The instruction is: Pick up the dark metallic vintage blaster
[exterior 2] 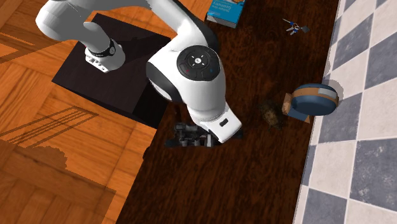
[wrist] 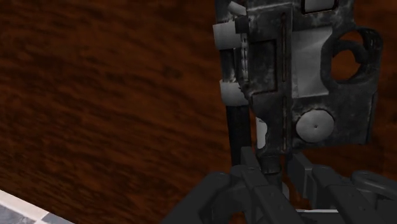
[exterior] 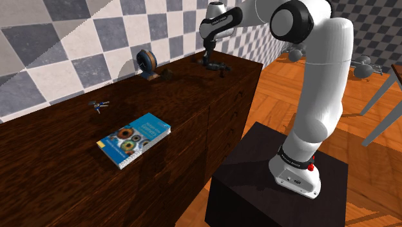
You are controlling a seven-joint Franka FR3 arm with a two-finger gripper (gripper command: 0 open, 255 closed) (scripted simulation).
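**Gripper clamped on the blaster at the counter's far end**

Shoulder view: the blaster (exterior: 220,66) lies at the far end of the dark wood counter (exterior: 64,180), close to the front edge and well apart from the checkered wall (exterior: 64,45). The arm stretches from the stand (exterior: 283,187) up and left, so the gripper (exterior: 207,60) points almost straight down at it. That is probably the easiest approach for a flat thing lying on a top. The book (exterior: 134,138), keys (exterior: 98,105) and the blue roll (exterior: 146,62) by the wall all sit well clear, so none of them crowds the grasp.

Second exterior view: from above, the white wrist covers the middle of the blaster (exterior 2: 188,135), and its dark ends stick out on the side toward the counter's edge. A small dark lump (exterior 2: 270,113) rests near the roll, between it and the arm, apart from the blaster.

Wrist view: the grey, worn body of the blaster runs away from the hand. The fingers (wrist: 249,179) stand close together with a narrow stem at its near end between them. I judge them closed on that stem, a sensible choice since the wider body would hardly fit between them. The wood shows directly behind the blaster, and whether it has left the counter yet cannot be told. Gripped at one end, it may tip when raised.
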